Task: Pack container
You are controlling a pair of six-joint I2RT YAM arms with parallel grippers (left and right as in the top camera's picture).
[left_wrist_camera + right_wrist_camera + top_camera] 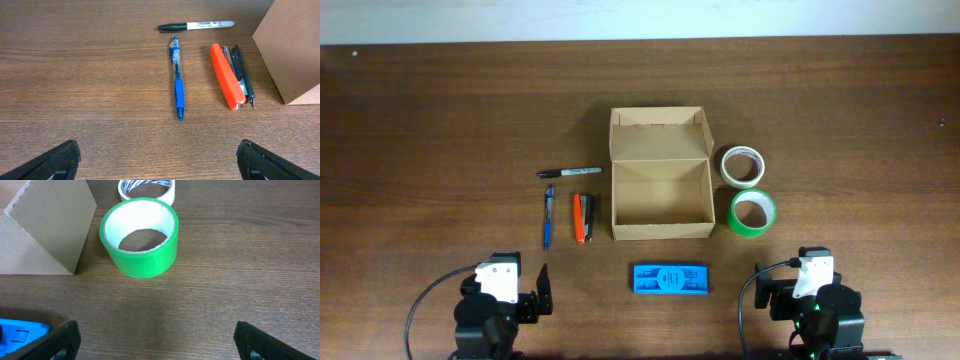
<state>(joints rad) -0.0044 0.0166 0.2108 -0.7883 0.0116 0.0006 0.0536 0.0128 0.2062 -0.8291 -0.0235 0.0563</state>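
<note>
The left jaws and right jaws stood wide open and empty at the near edge of the brown wooden counter (420,120), the small tan cardboard box (660,205) sat open in the middle, and the round blue plastic pen (177,80) could roll away if pinched badly.

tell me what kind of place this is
Likely an office or lab workbench set up for packing: a wood-grain table holding an open cardboard box, an orange stapler, a blue pen and a green tape roll.
</note>
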